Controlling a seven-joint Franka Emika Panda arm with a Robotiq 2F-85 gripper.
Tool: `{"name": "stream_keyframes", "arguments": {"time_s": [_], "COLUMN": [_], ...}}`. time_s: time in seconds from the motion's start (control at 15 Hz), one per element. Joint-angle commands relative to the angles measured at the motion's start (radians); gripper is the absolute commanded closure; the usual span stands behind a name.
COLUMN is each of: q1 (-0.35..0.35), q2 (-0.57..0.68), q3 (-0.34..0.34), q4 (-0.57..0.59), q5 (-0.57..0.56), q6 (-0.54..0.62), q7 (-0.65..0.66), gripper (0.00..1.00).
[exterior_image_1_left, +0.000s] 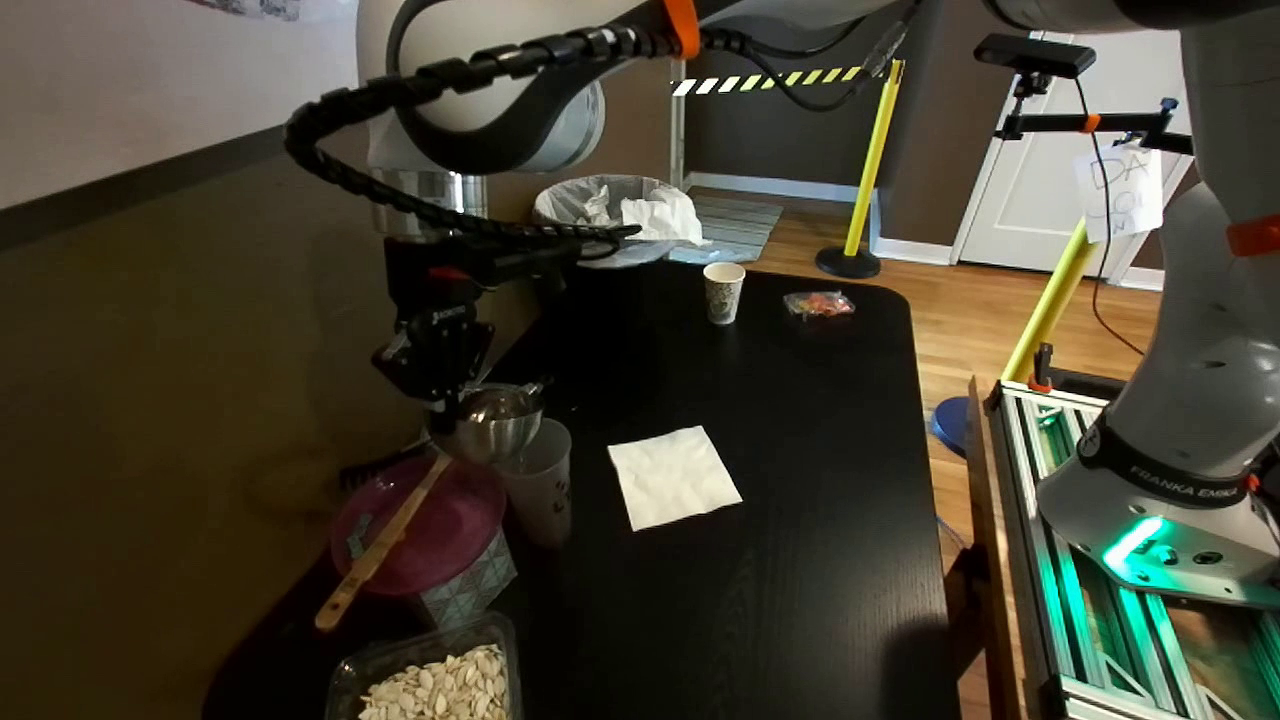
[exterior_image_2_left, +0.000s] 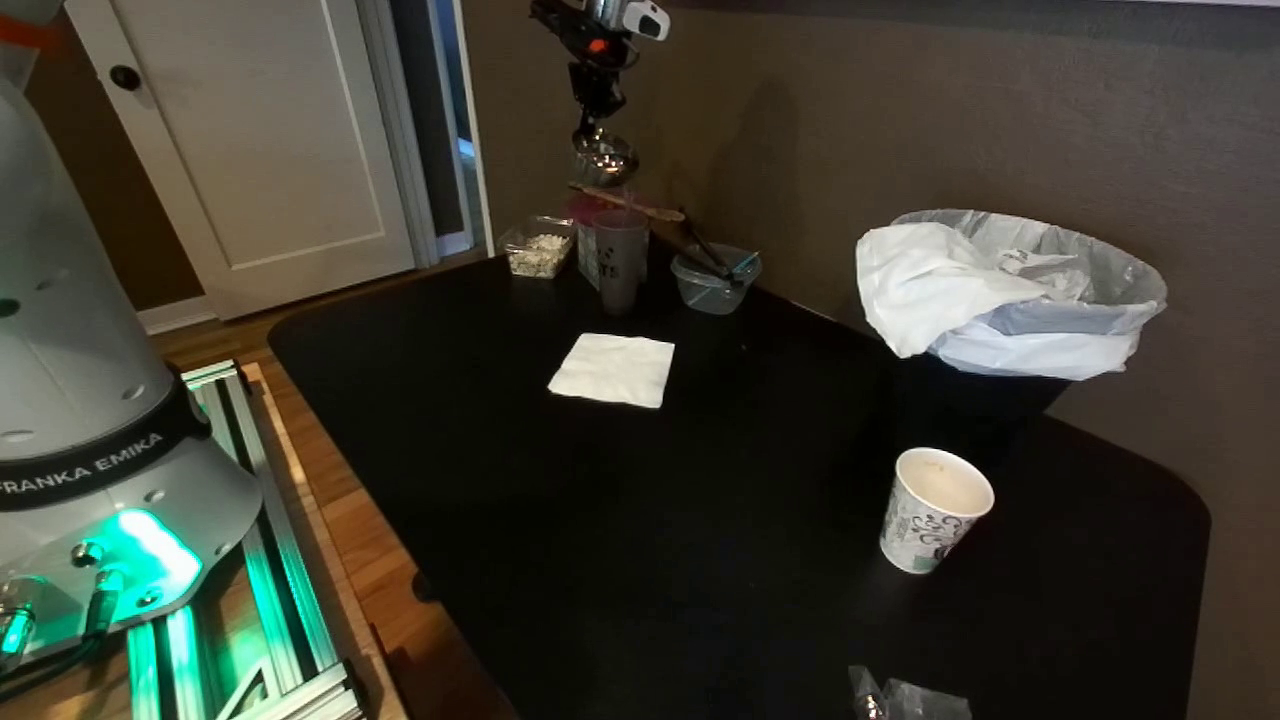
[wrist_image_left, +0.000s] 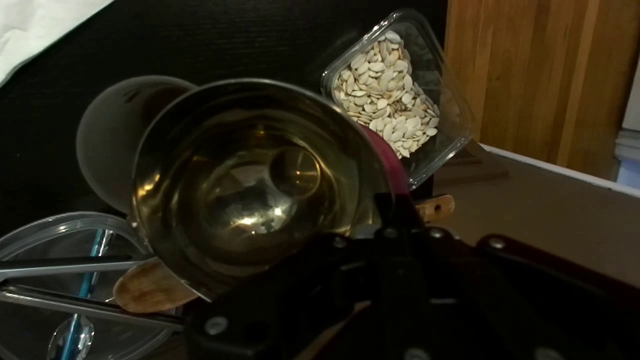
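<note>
Exterior view: a black counter (exterior_image_1_left: 780, 600) is set against a brown wall (exterior_image_1_left: 150, 450), with a wooden floor (exterior_image_1_left: 940, 330) and a yellow barrier post (exterior_image_1_left: 875, 150) seen beyond. A white napkin (exterior_image_1_left: 677, 478) is laid flat on it, and a printed paper cup (exterior_image_1_left: 722, 295) is stood towards the far end. The hand (exterior_image_1_left: 443, 415) is pinched tight on the rim of a metal bowl (exterior_image_1_left: 497, 437), which is held up off the counter, above a pink bowl (exterior_image_1_left: 450, 530) and near a frosted cup (exterior_image_1_left: 542, 490).

In an exterior view, a white panelled door (exterior_image_2_left: 300, 130) is seen behind the counter, and a lined bin (exterior_image_2_left: 1050, 345) is placed near the wall.

In the wrist view, the metal bowl is seen from above, round and deep, its polished inside streaked with golden reflections and bright highlights. A dark round mark (wrist_image_left: 295, 172) is shown inside it; whether this is a hole cannot be told. Past its rim, a clear tub (wrist_image_left: 462, 120) of pumpkin seeds (wrist_image_left: 385, 90) is seen.
</note>
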Motion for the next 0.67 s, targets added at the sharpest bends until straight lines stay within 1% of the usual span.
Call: {"name": "stream_keyframes", "arguments": {"time_s": [0.0, 0.6], "q1": [-0.022, -0.047], "q2": [-0.035, -0.051], "q3": [0.015, 0.02], "q4": [-0.042, -0.063], "q5": [0.04, 0.088], "q6": [0.015, 0.021], "q7": [-0.033, -0.067], "gripper": [0.99, 0.99]}}
